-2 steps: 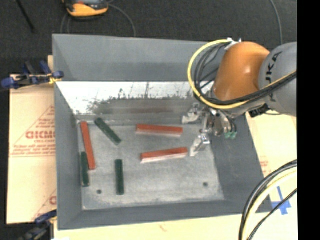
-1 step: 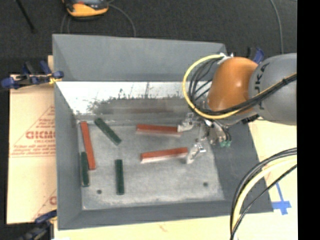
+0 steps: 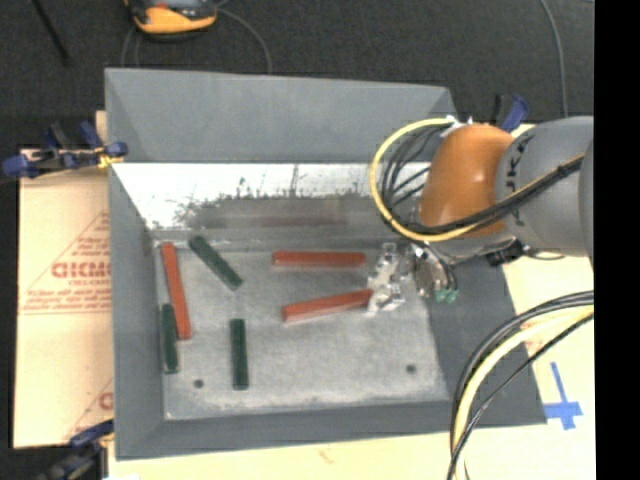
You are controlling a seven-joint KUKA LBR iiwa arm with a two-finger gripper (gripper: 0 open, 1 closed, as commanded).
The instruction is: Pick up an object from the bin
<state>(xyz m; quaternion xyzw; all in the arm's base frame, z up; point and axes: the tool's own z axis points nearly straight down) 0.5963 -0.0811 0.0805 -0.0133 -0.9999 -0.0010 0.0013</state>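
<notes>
My gripper (image 3: 385,286) is low in the bin near its right wall, its metal fingers at the right end of a red bar (image 3: 325,307) that lies slightly tilted in the middle. Whether the fingers close on that bar cannot be made out. A second red bar (image 3: 319,259) lies just behind it, flat and nearly level.
On the left side lie a long red bar (image 3: 176,289) standing lengthwise, a dark green bar (image 3: 215,262) set diagonally, a short green bar (image 3: 169,338) and another green bar (image 3: 238,352) toward the front. The arm with its orange cover and cables hangs over the right wall.
</notes>
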